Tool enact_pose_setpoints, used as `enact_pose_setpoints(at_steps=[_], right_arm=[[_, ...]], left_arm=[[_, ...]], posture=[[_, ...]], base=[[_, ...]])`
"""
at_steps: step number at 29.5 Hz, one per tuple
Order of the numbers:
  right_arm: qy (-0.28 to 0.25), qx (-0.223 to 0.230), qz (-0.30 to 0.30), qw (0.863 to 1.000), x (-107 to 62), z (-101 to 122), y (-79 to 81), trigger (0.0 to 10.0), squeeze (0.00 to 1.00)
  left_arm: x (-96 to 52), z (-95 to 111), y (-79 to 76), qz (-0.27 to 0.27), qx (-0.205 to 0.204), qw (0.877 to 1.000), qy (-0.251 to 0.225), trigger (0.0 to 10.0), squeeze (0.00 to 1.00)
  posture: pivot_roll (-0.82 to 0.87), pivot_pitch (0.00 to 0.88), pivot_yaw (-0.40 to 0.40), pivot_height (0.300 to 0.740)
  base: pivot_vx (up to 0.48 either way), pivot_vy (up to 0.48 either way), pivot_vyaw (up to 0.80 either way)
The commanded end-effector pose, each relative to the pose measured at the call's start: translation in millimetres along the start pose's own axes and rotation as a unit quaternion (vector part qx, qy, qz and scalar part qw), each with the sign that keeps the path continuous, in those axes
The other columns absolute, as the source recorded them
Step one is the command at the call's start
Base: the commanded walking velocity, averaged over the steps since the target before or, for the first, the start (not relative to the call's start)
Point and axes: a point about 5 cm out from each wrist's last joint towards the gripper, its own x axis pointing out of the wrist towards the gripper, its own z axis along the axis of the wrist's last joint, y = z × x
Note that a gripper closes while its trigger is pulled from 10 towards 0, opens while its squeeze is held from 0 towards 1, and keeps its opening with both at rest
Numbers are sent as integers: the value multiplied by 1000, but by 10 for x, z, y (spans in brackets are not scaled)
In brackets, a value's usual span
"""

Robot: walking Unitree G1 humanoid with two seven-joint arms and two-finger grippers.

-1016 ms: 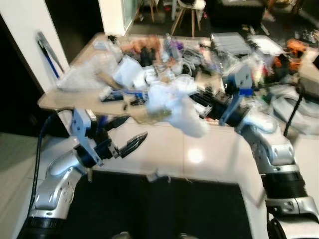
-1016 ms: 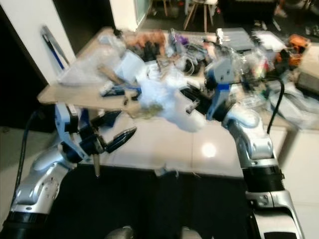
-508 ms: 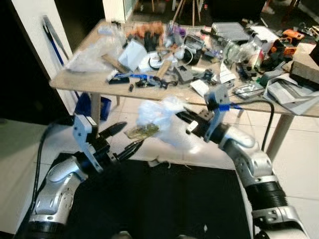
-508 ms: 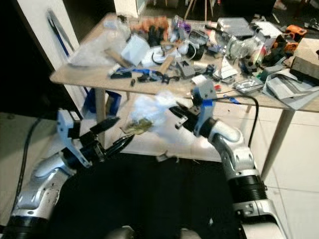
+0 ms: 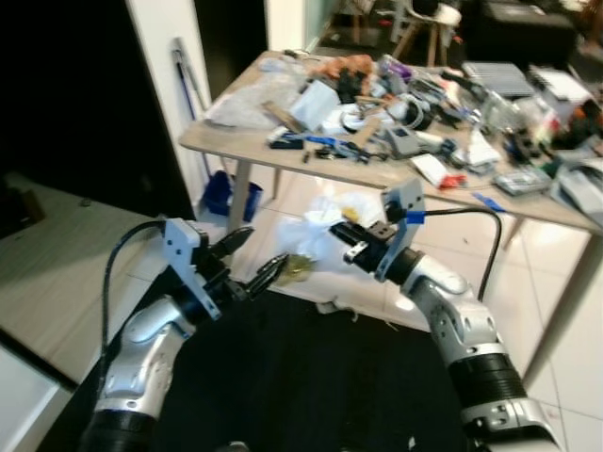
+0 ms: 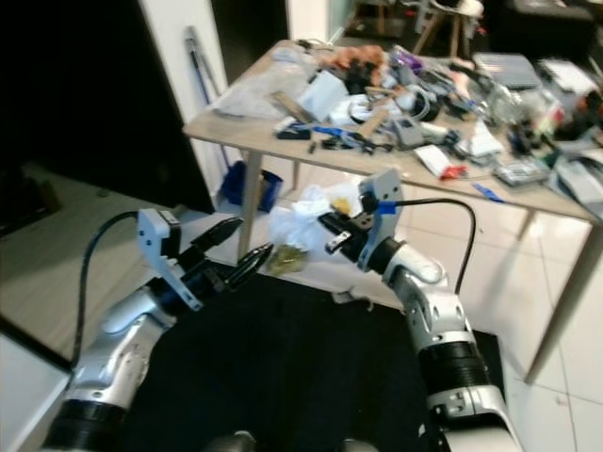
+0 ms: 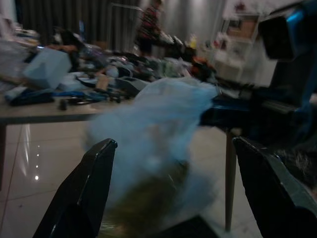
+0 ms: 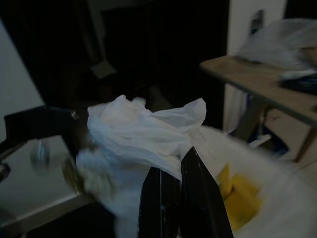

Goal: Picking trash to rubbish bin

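A crumpled white plastic bag of trash (image 5: 316,231) hangs in mid air in front of me, with a yellow scrap and a brownish lump showing through it. My right gripper (image 5: 347,243) is shut on the bag's upper edge; the right wrist view has its fingers (image 8: 195,193) pinched on the white plastic (image 8: 143,134). My left gripper (image 5: 256,259) is open just left of the bag, its fingertips close to the brownish lump (image 5: 298,266). In the left wrist view the two black fingers (image 7: 94,183) stand wide apart with the bag (image 7: 153,134) between and beyond them.
A wooden table (image 5: 236,146) heaped with tools, bags and clutter stands ahead on a pale tiled floor. A blue bucket (image 5: 221,195) sits under its left end. A dark mat (image 5: 311,377) lies below my arms. A white wall and dark doorway are at left.
The camera has turned and pulled back, so the table now sits farther off and to the right. Both arms have moved and turned along with the bag, which stays in the right gripper.
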Motion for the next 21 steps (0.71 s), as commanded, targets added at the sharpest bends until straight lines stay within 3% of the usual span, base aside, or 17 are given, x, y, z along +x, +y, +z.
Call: enact_pose_setpoints(at_steps=[1, 21], right_arm=[[-4, 2, -4, 1000, -13, -1, -18, 10000, 0], [-8, 16, -1, 1000, 24, -52, -21, 10000, 0]], left_arm=[[38, -21, 1, 4, -2, 1000, 3, 10000, 0], [103, -68, 93, 32, -27, 999, -5, 10000, 0]], posture=[[-4, 0, -25, 740], [2, 0, -21, 740]], base=[[0, 0, 719], [0, 0, 717]])
